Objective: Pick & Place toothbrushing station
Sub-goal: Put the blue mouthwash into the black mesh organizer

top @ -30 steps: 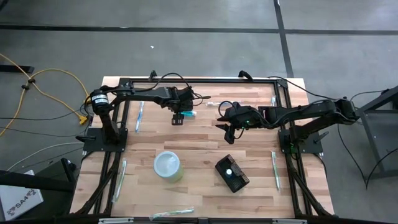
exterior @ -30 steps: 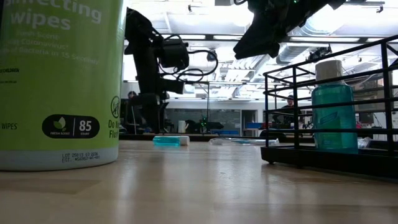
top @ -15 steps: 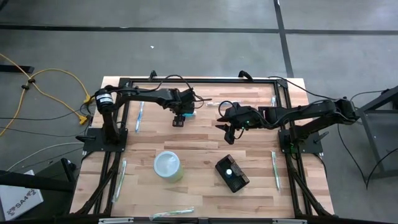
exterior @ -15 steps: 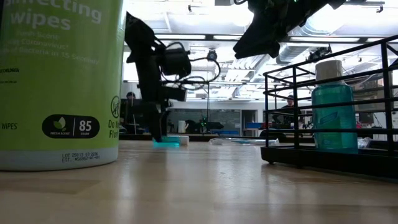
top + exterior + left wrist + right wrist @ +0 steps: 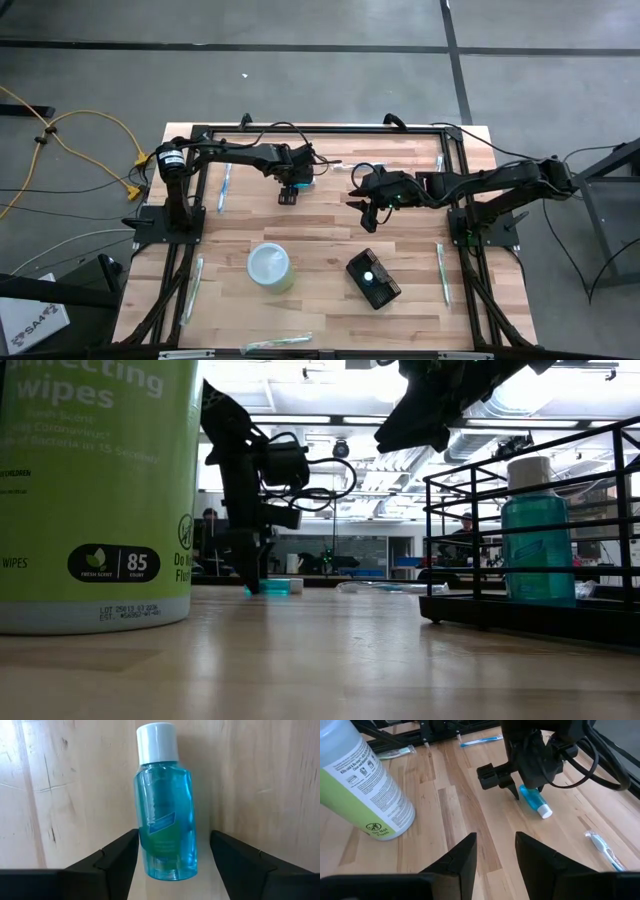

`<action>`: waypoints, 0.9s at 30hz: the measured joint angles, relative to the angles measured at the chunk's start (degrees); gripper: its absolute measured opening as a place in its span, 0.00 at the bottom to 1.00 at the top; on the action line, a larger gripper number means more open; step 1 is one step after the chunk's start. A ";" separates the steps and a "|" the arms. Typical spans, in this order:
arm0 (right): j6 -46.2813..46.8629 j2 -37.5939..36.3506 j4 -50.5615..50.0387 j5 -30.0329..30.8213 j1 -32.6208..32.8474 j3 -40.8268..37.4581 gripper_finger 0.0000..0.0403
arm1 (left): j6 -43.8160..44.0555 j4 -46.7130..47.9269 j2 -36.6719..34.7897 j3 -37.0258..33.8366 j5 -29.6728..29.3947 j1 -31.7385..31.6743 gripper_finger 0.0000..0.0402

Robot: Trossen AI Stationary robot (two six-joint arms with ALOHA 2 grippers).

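Observation:
The toothbrushing station (image 5: pixel 373 279), a small black holder, stands on the table's near right part with a blue bottle (image 5: pixel 538 550) upright in it. Another blue bottle with a white cap (image 5: pixel 165 805) lies on its side on the far middle of the table (image 5: pixel 330 240). My left gripper (image 5: pixel 290 190) points steeply down over that bottle, open, with one finger on each side of its lower body; I see no touch. My right gripper (image 5: pixel 368 212) hangs open above the table's middle, with nothing between its fingers (image 5: pixel 460 855).
A green and white wipes canister (image 5: pixel 270 267) stands on the near left part. Several packed toothbrushes lie along the edges, among them one at the left (image 5: pixel 225 185) and one at the right (image 5: pixel 441 272). Black frame rails (image 5: pixel 320 129) border the table.
My left gripper has sunk toward the table, down over the lying blue bottle, its fingers staying apart. The bottle has kept its place.

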State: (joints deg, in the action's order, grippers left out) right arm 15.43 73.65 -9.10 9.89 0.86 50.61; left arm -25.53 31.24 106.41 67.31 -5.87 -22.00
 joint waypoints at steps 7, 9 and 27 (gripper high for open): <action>1.02 0.00 0.02 -0.01 0.00 0.00 0.31 | 2.63 0.22 0.00 -0.07 0.22 0.07 0.46; 1.04 0.00 0.02 0.00 0.00 0.00 0.31 | 3.32 0.28 0.00 -0.09 0.22 0.07 0.41; 1.04 0.00 -0.09 0.00 0.00 0.00 0.31 | 4.58 0.17 -0.04 0.13 -0.92 0.76 0.32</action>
State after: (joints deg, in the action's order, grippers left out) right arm 16.47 73.65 -9.19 9.89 0.86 50.61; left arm -20.95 31.42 106.37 67.44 -6.79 -21.24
